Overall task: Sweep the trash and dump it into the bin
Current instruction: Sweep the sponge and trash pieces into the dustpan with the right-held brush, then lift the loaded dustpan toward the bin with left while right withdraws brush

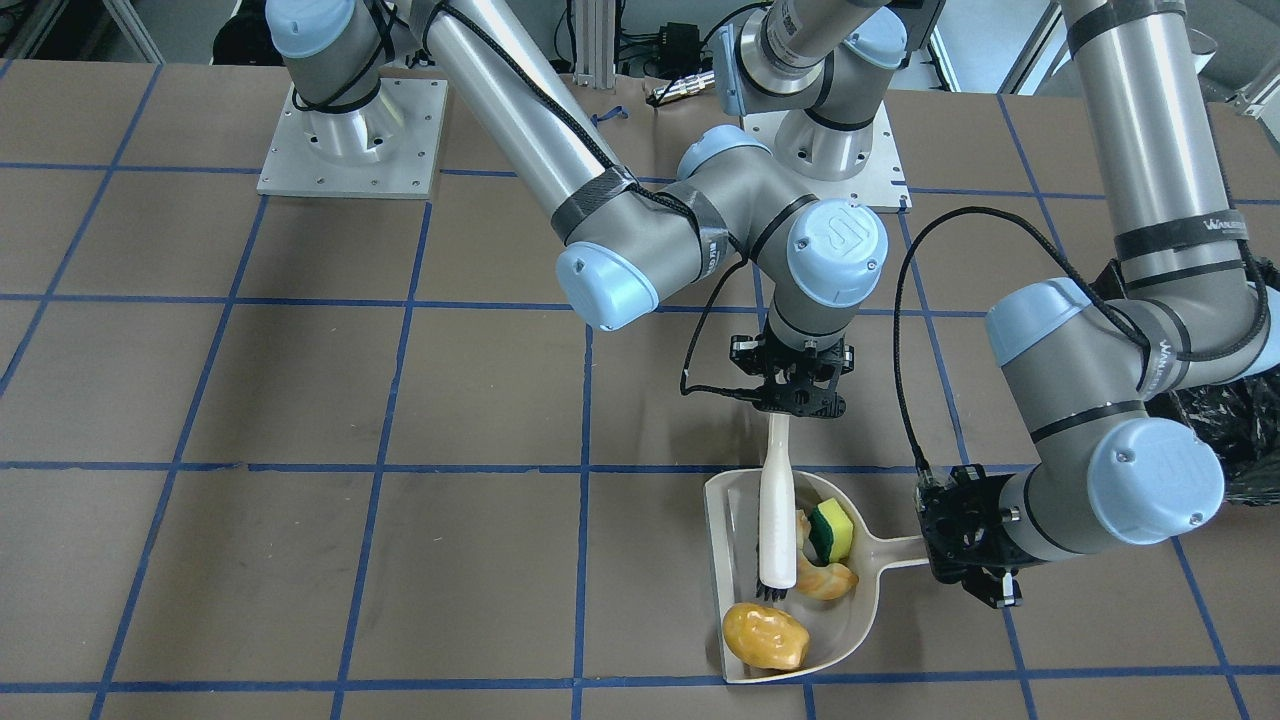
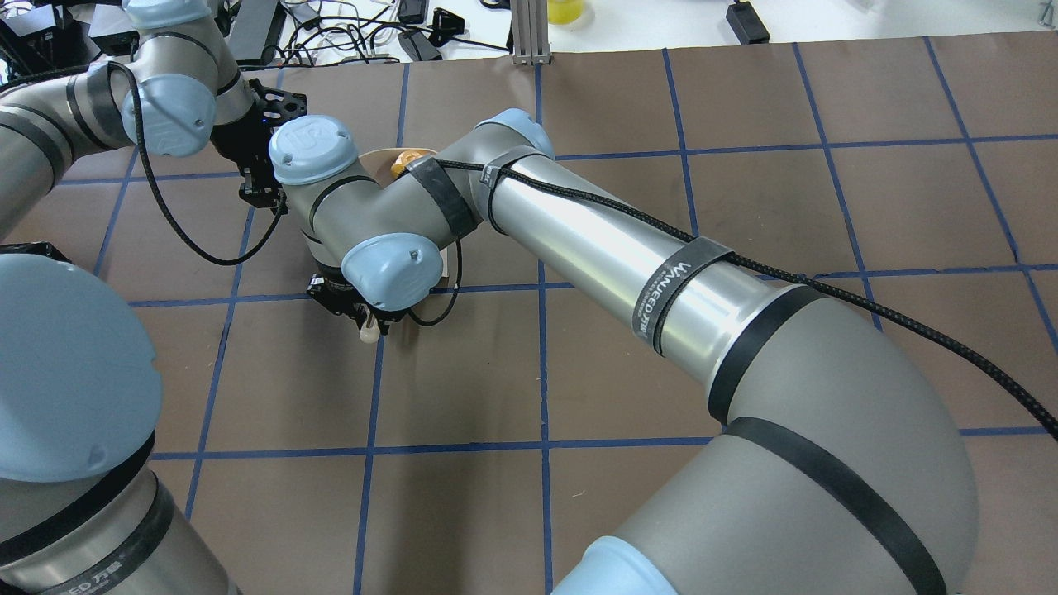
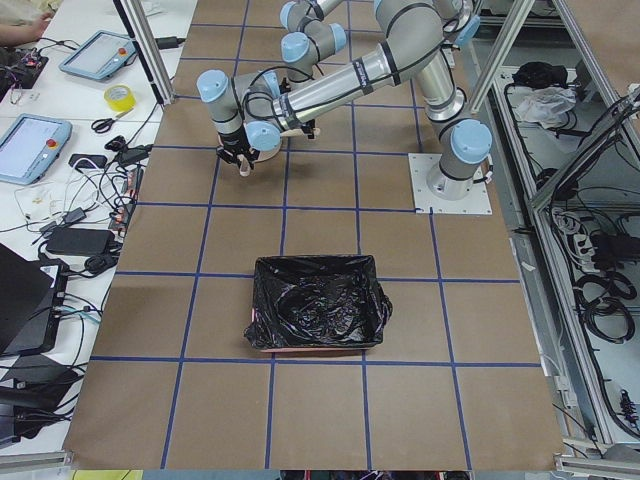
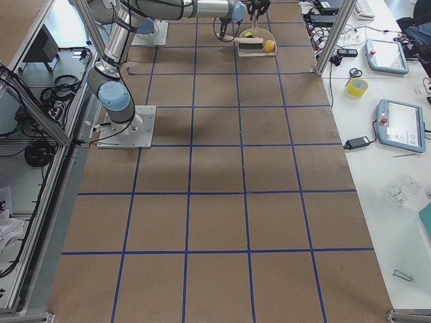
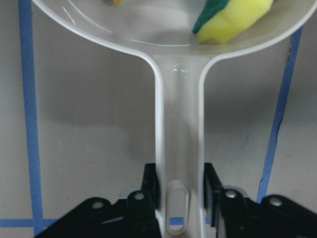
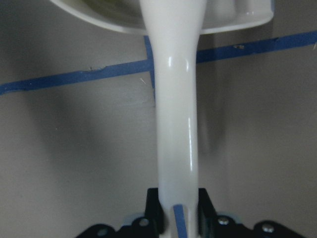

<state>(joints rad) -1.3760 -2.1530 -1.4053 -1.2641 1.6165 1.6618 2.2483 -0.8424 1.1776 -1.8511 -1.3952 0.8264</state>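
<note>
Closest to my front camera, the potato-like lump (image 1: 765, 636) sits inside the open mouth of the beige dustpan (image 1: 850, 625), which lies flat on the table. Just behind it, the croissant (image 1: 828, 580) touches the dark bristles of the white brush (image 1: 776, 510). The sponge (image 1: 832, 530) rests by the pan's back wall, beside the brush. I see the left gripper (image 1: 935, 548) clamped on the pan's handle. Beyond, the right gripper (image 1: 792, 405) is clenched on the brush's handle end. The black-lined bin (image 1: 1225, 420) stands well apart from the pan.
</note>
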